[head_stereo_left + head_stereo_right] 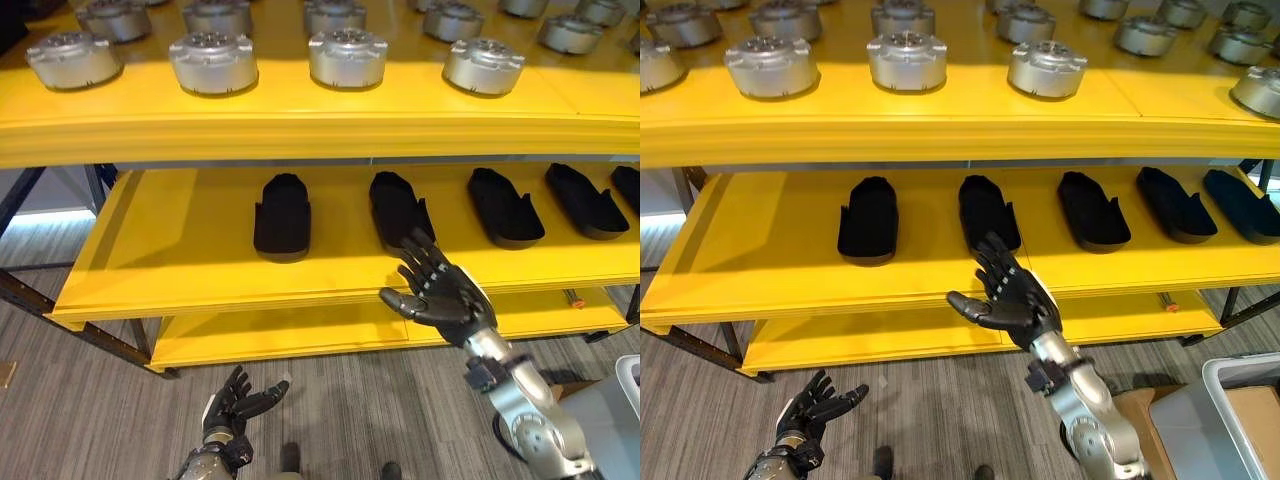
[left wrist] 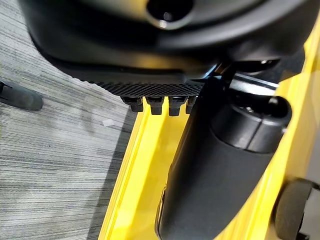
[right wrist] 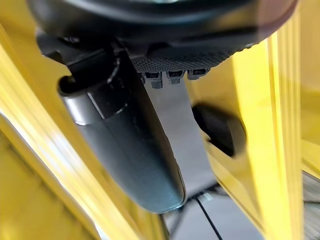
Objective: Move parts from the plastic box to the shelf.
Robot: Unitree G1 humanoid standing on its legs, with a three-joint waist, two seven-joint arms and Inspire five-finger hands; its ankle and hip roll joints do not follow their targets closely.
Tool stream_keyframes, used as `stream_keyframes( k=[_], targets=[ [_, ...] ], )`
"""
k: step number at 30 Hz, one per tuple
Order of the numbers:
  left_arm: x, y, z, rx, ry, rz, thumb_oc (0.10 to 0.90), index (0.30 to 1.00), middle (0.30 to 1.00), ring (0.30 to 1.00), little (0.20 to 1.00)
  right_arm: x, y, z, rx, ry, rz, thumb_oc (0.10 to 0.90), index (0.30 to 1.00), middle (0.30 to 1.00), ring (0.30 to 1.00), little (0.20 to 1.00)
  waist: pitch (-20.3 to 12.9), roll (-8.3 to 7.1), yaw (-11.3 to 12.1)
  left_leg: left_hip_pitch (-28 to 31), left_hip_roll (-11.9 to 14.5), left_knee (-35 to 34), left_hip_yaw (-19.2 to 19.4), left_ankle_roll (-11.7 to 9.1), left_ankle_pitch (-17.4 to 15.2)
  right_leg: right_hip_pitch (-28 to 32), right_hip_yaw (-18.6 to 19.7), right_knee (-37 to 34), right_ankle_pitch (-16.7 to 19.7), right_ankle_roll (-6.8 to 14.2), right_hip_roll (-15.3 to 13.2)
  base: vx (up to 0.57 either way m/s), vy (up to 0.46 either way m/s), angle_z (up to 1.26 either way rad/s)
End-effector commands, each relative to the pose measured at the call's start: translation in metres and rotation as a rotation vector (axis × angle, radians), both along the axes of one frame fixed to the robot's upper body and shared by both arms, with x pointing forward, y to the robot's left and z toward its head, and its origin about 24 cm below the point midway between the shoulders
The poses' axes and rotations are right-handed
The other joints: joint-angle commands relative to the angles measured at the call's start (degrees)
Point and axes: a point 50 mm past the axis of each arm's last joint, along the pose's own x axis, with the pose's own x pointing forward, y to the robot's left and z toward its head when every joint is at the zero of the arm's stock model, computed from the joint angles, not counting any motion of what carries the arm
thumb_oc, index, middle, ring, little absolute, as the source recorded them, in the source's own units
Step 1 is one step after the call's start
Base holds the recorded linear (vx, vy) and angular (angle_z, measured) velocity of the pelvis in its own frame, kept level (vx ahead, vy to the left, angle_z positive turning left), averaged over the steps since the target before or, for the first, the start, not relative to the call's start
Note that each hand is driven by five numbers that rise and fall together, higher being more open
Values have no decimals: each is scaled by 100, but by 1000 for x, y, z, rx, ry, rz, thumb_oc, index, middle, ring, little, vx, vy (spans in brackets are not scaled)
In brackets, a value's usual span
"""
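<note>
Left eye view shows the right hand (image 1: pixel 440 290) spread and empty before the middle shelf (image 1: pixel 200 285), just short of a black part (image 1: pixel 398 208) resting there, evidently already released.

Bare middle shelf (image 1: pixel 180 255) lies left of the black parts (image 1: pixel 282 215); upper shelf (image 1: pixel 300 125) overhangs.

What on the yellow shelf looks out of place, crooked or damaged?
Nothing stands out. The black parts lie in a row on the middle shelf, the silver parts stand upright above. The right robot hand is open and empty.
</note>
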Motion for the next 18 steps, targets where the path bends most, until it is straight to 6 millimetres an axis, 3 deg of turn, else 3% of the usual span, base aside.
stream_keyframes(
  k=[1,3,9,18],
  targets=[
    [20,27,30,119,-164,5,900,1000,1000,1000,1000,14,4,38,44,-232,45,900,1000,1000,1000,1000,-185,-346,-54,-94,424,559,-74,-22,-755,292,-81,-5,-230,351,-466,17,10,-5],
    [17,28,29,110,-166,35,900,1000,1000,1000,1000,0,-5,7,75,-105,-41,900,1000,1000,1000,1000,-193,-321,-138,-56,430,555,-50,-26,-761,289,-58,25,-239,358,-470,7,5,-2],
    [18,30,31,118,-186,59,900,1000,1000,1000,1000,-15,-29,-29,15,45,-246,900,1000,1000,1000,1000,-230,-264,-258,4,459,527,-8,-43,-760,296,-20,23,-233,366,-478,16,13,-5],
    [30,35,52,180,-290,39,900,1000,1000,1000,1000,-21,-44,-56,-10,151,-406,900,1000,1000,1000,1000,-177,-261,-332,-65,331,695,20,32,-891,264,61,-12,-33,456,-594,-2,50,-4]
  ],
)
